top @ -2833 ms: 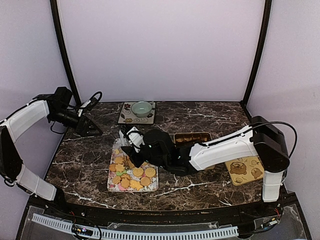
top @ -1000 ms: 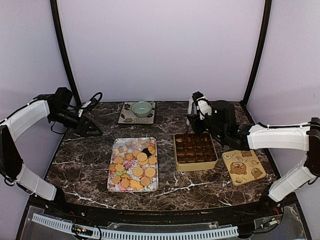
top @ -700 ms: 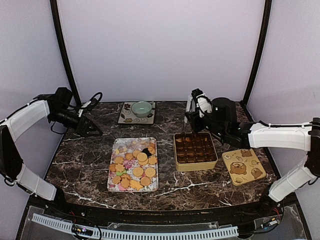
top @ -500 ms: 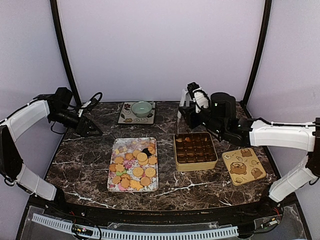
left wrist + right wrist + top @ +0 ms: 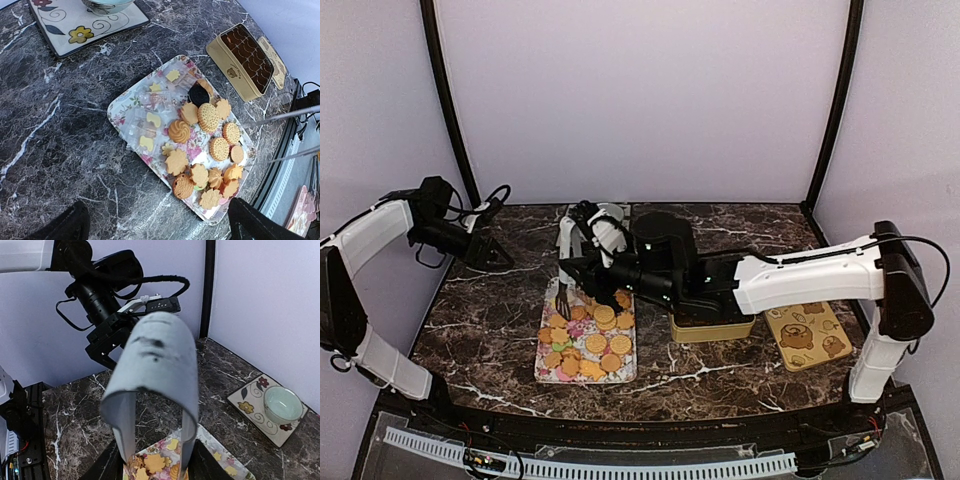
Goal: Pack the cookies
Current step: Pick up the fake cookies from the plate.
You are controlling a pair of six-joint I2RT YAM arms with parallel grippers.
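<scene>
After it left the tin, the right tool, clamping tongs, hangs over the cookies.

The right gripper holds pale grey tongs by the two legs; between the legs, golden cookies lie on a flowered tray; farther off, a green bowl stands on a square plate; at the left, the left arm hangs above the dark marble table.

Cookies lie on tray, left of tin.
</scene>
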